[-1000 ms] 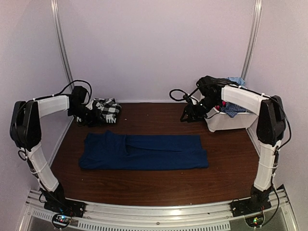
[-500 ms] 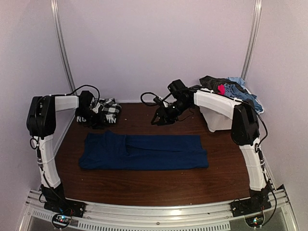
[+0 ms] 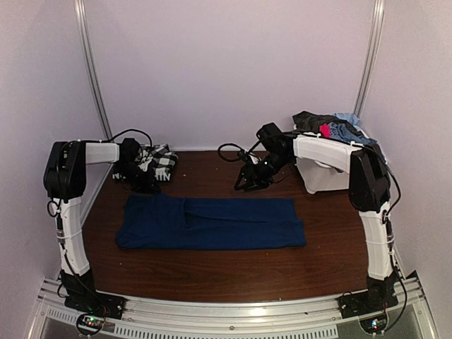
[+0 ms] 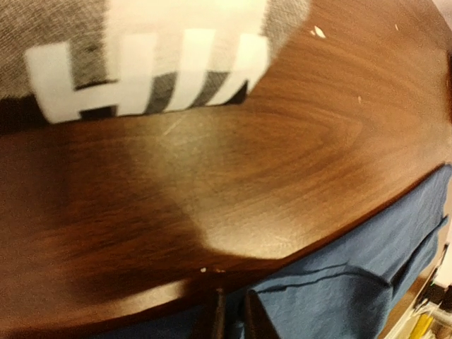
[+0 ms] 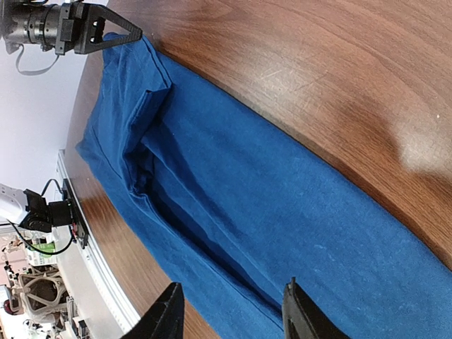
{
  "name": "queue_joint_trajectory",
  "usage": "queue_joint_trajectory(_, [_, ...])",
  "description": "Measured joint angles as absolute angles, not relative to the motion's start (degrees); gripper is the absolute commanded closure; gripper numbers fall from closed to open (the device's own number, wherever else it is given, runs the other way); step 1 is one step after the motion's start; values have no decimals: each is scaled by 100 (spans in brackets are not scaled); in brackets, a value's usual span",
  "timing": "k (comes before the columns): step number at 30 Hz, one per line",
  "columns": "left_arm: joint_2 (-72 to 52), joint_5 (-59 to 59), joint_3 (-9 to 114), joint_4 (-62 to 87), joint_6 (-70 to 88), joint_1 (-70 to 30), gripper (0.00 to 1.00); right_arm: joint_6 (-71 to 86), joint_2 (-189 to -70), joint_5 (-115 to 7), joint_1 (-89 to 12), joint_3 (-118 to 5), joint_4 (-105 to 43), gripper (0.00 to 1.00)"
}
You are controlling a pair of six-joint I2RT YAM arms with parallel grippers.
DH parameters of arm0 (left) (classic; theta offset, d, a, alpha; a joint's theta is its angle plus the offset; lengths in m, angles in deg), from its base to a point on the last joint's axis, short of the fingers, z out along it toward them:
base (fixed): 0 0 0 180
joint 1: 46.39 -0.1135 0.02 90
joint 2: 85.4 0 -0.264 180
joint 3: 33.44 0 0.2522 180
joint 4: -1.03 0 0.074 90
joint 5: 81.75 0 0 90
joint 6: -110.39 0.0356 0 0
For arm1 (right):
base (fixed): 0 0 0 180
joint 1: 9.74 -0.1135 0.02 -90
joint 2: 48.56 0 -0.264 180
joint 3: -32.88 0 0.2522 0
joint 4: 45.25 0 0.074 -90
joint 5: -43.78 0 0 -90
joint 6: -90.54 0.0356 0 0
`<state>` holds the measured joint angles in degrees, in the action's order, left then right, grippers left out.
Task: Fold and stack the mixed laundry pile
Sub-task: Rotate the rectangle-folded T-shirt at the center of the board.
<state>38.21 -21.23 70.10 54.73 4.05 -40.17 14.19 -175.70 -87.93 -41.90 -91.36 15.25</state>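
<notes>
Lettering in thick white blocks runs across the checked shirt (image 4: pixel 141 56) in the left wrist view, but the frame edge cuts it off and the strokes are too blurred to read as a word. This black-and-white shirt lies folded beyond the far left corner of the long blue piece (image 3: pixel 212 222). The two are apart, with bare table (image 3: pixel 212 272) between them.

The blue piece lies flat, spread lengthwise across the middle of the table, and a fold line crosses its left part.

The left gripper (image 3: pixel 138 175) sits low at the near edge of the checked shirt, just past the blue piece's far left corner. Its fingertips stand narrow, with only a slim gap, and I cannot tell whether they pinch any cloth.

The right gripper (image 3: pixel 248 182) hangs just beyond the blue piece's far edge, right of its middle. Its fingers stand moderately apart with nothing between them; in its own wrist view the blue cloth lies spread beneath them.

The rest of the laundry (image 3: pixel 333 127), in grey, red-pink and light blue plaid, heaps over the rim of the white bin (image 3: pixel 330 182), which stands past the blue piece's far right corner
</notes>
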Motion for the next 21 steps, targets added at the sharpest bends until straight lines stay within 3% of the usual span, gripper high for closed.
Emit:
queue_joint_trajectory(9, [3248, -2044, 6791, 5480, 735, -3928, 100, 1392, -17229, -8730, -4147, -8768, 1468, 53])
queue_joint_trajectory(21, [1445, -1664, 5292, 5729, 1343, -2922, 100, 1355, -17049, -8708, -3924, -8366, 1389, 52])
